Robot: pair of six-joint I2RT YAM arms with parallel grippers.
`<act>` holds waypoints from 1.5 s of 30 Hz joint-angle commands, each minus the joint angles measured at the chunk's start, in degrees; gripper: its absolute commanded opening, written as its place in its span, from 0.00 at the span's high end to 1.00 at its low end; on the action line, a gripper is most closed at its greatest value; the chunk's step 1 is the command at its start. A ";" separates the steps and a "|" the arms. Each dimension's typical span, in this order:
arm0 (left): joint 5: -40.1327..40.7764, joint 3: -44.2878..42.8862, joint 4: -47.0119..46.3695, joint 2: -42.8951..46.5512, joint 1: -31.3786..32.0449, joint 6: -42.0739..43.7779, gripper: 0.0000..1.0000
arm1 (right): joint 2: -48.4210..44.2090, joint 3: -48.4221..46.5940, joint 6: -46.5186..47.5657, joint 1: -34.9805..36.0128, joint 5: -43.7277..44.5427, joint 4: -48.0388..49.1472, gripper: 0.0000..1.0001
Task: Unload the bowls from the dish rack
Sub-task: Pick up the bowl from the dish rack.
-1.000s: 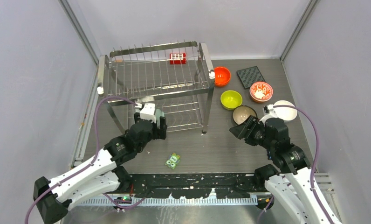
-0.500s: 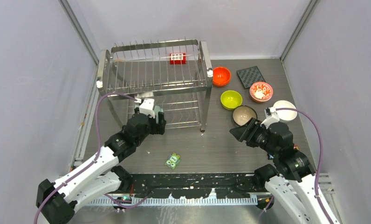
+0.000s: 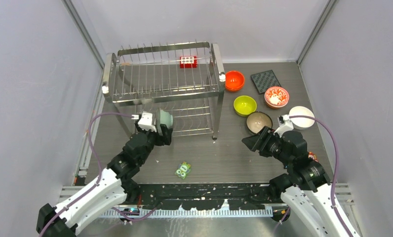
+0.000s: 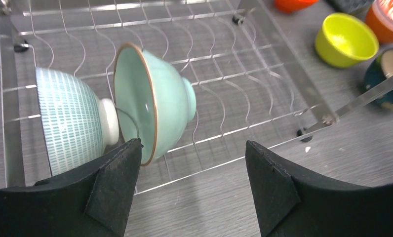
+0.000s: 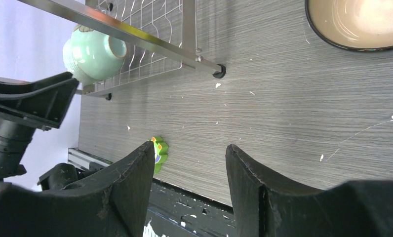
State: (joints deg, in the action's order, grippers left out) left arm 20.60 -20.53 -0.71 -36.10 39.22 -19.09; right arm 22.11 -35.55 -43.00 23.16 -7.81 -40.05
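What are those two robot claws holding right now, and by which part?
Nothing. The left gripper is open, one finger beside the rim of the pale green bowl; the right gripper is open and empty.

Top cam first: we're high up on the near side, looking down & fwd over the whole table (image 3: 224, 148), dish rack (image 3: 165, 95) & all, to the back wall (image 3: 199, 24). Left wrist cam: we're in tight, peering out between the left gripper (image 4: 192, 148) tips into the rack's lower tier, table off to the right. Right wrist cam sits low over the tabletop, facing leftward past the right gripper (image 5: 189, 145). Both wrist views share the pale green bowl (image 4: 165, 98), the rack's front foot (image 5: 217, 71) & the dark bowl (image 5: 357, 29).
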 commanded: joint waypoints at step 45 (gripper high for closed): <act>-1.16 8.31 -32.69 -14.65 -2.72 5.16 0.58 | -4.36 3.86 -1.46 3.72 -1.81 4.61 0.41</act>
State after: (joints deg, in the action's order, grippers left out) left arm 21.15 -12.40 -27.64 -50.15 36.95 -14.22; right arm 18.48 -31.81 -43.94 26.52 -9.10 -37.34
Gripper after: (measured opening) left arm 0.446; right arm 0.591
